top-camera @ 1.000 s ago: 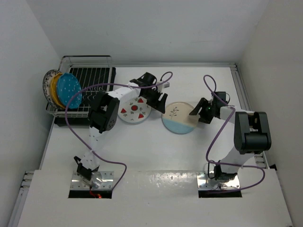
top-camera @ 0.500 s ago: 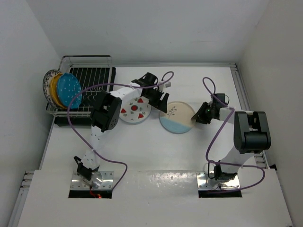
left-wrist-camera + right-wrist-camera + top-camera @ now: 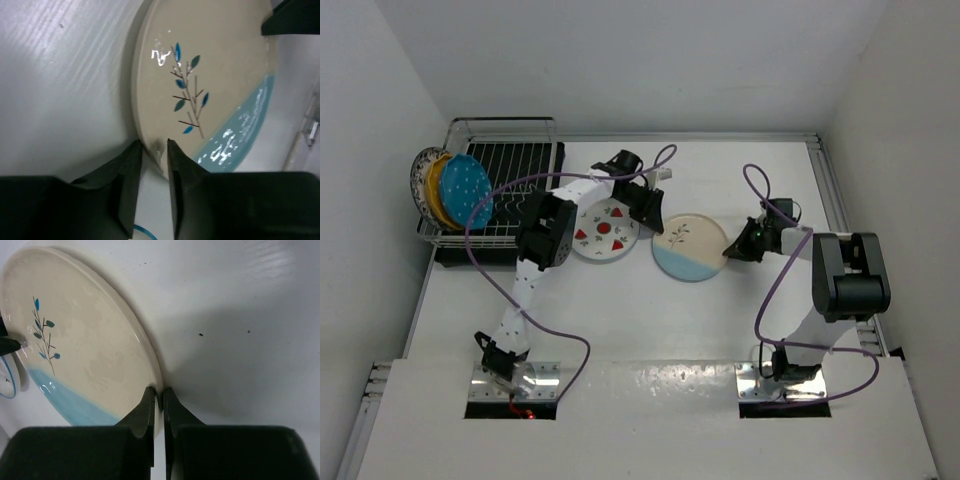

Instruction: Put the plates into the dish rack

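Observation:
The cream-and-light-blue plate (image 3: 690, 246) with a sprig lies flat mid-table. My left gripper (image 3: 655, 222) is at its left edge. In the left wrist view the jaws (image 3: 154, 145) are still part open around the plate's rim. My right gripper (image 3: 732, 247) is at the plate's right edge, shut on the thin rim (image 3: 160, 390) of the plate (image 3: 85, 340). The strawberry plate (image 3: 603, 230) lies flat just left of it, under the left arm. The dish rack (image 3: 515, 170) stands at the back left, with the floral plate (image 3: 420, 175), yellow plate (image 3: 437, 195) and teal plate (image 3: 467, 190) upright at its left end.
Purple cables (image 3: 760, 185) loop over the table from both arms. White walls close in the left, back and right sides. A metal rail (image 3: 830, 190) runs along the table's right edge.
The right gripper closed on one edge of the cream-and-light-blue plate, and the left is still closing around the opposite edge. The plate slid slightly left with the right gripper, and the left gripper shifted toward its left rim.

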### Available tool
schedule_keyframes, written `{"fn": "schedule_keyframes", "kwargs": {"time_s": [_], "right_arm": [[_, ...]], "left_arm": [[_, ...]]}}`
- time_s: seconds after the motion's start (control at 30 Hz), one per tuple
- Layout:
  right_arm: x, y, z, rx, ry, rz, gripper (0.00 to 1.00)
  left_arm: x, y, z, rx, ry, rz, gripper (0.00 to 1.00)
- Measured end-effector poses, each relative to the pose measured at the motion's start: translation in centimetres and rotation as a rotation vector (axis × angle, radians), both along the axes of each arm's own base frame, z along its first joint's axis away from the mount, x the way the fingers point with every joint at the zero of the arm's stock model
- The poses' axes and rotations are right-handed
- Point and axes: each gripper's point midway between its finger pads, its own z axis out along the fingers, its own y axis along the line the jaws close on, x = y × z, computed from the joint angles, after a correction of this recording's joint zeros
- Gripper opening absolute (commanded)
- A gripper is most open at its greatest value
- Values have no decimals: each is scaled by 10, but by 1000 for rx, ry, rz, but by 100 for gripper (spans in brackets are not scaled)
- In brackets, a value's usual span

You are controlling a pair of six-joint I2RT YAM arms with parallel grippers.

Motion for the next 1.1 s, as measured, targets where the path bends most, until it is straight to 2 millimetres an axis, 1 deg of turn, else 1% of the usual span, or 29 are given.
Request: {"fn": "schedule_keyframes", "kwargs": {"time_s": [0.07, 0.1, 0.17, 0.2, 0.27, 0.3, 0.33, 0.37, 0.5, 0.6, 0.63, 0.67, 0.7, 0.77, 0.87, 0.97, 1.03, 1.1], "right_arm": [[1, 3, 0, 3, -6, 5, 0], [0, 4, 0, 7, -7, 3, 0], [0, 7, 0, 24, -23, 0, 0], [-1, 8, -1, 31, -33, -1, 0], [-4, 10, 0, 41, -63, -4, 0], [-6, 11, 0, 44, -77, -4, 0], [-9, 12, 0, 49, -85, -3, 0], [-10, 13, 0, 51, -93, 0, 0], [-12, 17, 1, 68, -95, 10, 0], [-12, 18, 2, 72, -99, 19, 37], [-13, 21, 4, 87, -101, 31, 51], [-12, 25, 7, 102, -111, 50, 55], [-11, 30, 12, 117, -128, 74, 56], [-11, 35, 14, 124, -135, 99, 58], [-11, 39, 14, 145, -131, 112, 58], [-8, 43, 15, 171, -126, 120, 61], [-6, 45, 15, 186, -123, 124, 61], [-4, 46, 16, 192, -122, 127, 64]], "left_arm": [[-1, 2, 3, -10, 16, -4, 55], [-2, 2, 4, -8, 22, -3, 57], [-3, 4, 8, 12, 18, 3, 56], [-3, 5, 7, 26, 13, 8, 50], [-2, 7, 5, 49, 3, 16, 32], [0, 9, 2, 65, -10, 20, 11], [0, 11, 0, 72, -13, 22, 3], [1, 13, -2, 83, -13, 28, 0], [1, 14, -2, 87, 2, 41, 0], [1, 15, 0, 91, -8, 40, 0], [1, 15, 1, 94, -14, 37, 0], [1, 16, 2, 97, -19, 33, 0], [1, 16, 2, 101, -25, 29, 0], [-1, 19, 3, 117, -34, 24, 0], [-3, 22, 3, 133, -27, 25, 0], [-4, 26, 4, 151, -27, 30, 0], [-4, 28, 5, 159, -25, 35, 0], [-4, 30, 6, 161, -24, 37, 0]]}}
